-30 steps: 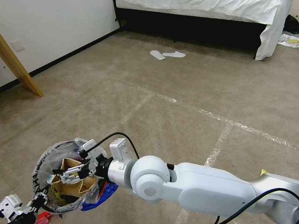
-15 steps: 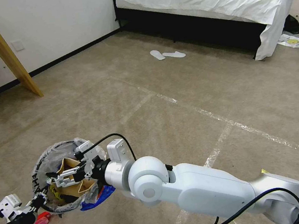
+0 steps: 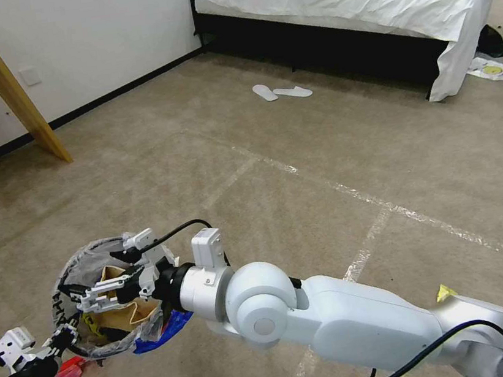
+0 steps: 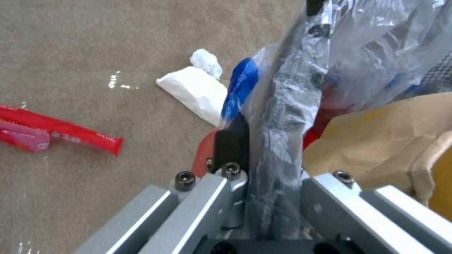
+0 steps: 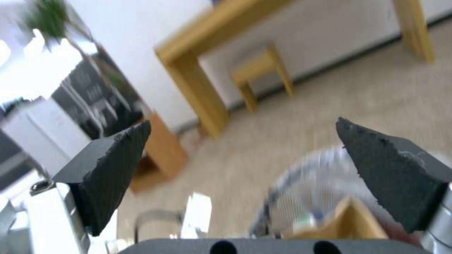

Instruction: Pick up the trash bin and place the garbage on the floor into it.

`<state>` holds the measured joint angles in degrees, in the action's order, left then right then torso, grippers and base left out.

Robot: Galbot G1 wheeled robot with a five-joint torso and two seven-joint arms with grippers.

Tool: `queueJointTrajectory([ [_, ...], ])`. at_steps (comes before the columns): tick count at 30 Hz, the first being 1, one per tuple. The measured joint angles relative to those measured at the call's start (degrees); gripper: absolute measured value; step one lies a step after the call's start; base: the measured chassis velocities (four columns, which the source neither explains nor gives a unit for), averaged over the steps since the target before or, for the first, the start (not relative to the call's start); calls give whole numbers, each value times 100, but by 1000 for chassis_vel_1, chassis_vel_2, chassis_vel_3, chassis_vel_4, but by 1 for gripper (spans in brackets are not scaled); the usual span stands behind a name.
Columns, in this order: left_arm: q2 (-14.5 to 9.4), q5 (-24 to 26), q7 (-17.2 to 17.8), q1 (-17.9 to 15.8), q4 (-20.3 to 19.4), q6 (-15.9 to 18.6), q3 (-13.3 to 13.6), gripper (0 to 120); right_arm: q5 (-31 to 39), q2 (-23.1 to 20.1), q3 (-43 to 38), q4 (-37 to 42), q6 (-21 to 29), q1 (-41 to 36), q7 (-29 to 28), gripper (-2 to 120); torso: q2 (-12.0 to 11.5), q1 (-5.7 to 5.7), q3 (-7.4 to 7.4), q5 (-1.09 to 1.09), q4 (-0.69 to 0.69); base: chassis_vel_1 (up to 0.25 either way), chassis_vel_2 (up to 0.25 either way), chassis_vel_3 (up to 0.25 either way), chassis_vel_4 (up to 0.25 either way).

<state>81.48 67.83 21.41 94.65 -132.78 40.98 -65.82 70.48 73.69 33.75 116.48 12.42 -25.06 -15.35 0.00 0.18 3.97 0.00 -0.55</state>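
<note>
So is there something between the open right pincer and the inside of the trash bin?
Nothing visible. The right pincer hangs open above the trash bin, whose rim the left pincer clamps.

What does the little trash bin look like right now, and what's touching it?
The trash bin is small and round, with a dark mesh wall, a black rim and a crinkly clear plastic bag lining it. Blue and red plastic hangs at its edge. Brown cardboard sits inside. It is held up off the carpet: the left tool is clamped on its rim, and the open right tool hangs over its mouth.
</note>
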Motion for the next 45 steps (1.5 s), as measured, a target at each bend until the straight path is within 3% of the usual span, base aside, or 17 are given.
queueJointTrajectory([
  [5,1,2,0,-27,-6,-3,-49,0,-140,-173,-727,216,-652,-281,394,100,0,0,0,0,0,0,0,0,0],
  [20,13,1,13,25,-45,-15,-127,0,-180,-203,-1195,373,-1199,-613,750,100,0,0,0,0,1,0,0,0,0],
  [22,19,-29,-1,29,-67,-38,-143,0,-400,-250,-1490,337,-1321,-709,822,100,0,0,0,0,1,0,0,0,0],
  [24,41,-189,-70,36,-118,-76,-178,0,-1084,-395,-2233,226,-1615,-1004,995,100,0,0,0,1,1,0,0,0,0],
  [28,65,-344,-118,43,-148,-105,-202,0,-1516,-580,-2983,212,-1813,-1338,1168,100,0,0,0,2,0,0,0,0,0],
  [30,118,-572,-200,47,-159,-160,-208,0,-2218,-915,-3971,222,-2151,-1978,1382,100,0,0,0,2,-2,0,0,0,0],
  [35,175,-826,-285,22,-160,-229,-191,0,-3259,-1040,-5124,330,-2549,-3059,1491,100,0,0,-1,3,-2,0,0,0,0],
  [45,233,-915,-350,34,-156,-277,-223,0,-3904,-754,-5760,609,-3042,-4303,1663,100,0,0,-1,0,0,0,0,0,0],
])
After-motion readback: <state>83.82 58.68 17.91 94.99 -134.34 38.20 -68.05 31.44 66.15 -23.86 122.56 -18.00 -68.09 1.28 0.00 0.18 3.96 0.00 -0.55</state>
